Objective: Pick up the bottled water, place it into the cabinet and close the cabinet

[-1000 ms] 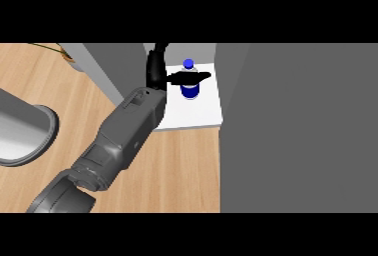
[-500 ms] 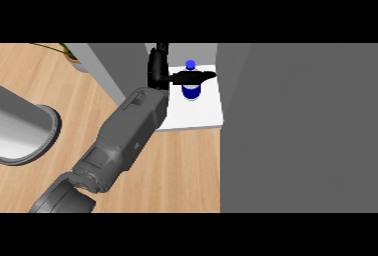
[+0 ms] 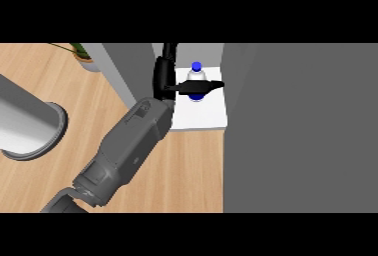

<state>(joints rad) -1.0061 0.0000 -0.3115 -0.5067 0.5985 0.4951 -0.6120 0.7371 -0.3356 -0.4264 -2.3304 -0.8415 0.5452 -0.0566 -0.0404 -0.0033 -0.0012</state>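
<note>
The bottled water (image 3: 196, 75), clear with a blue cap and blue label, stands upright on the white shelf (image 3: 201, 119) inside the cabinet. My left hand (image 3: 164, 80) is at its left side, the forearm coming in from the lower left. The thumb (image 3: 201, 87) lies curled across the front of the bottle and hides part of the label, while the fingers (image 3: 168, 54) point deeper into the cabinet beside it. My right hand shows nowhere.
A broad grey cabinet panel (image 3: 299, 127) fills the right side, hard against the shelf. The cabinet's grey left wall (image 3: 131, 70) stands beside my wrist. A large grey round pot (image 3: 26, 125) sits on the wooden floor (image 3: 184, 170) at the left; a potted plant (image 3: 83, 56) is far left.
The view has shifted slightly, with the left hand and the bottle still in the same place on the shelf; the hold looks the same.
</note>
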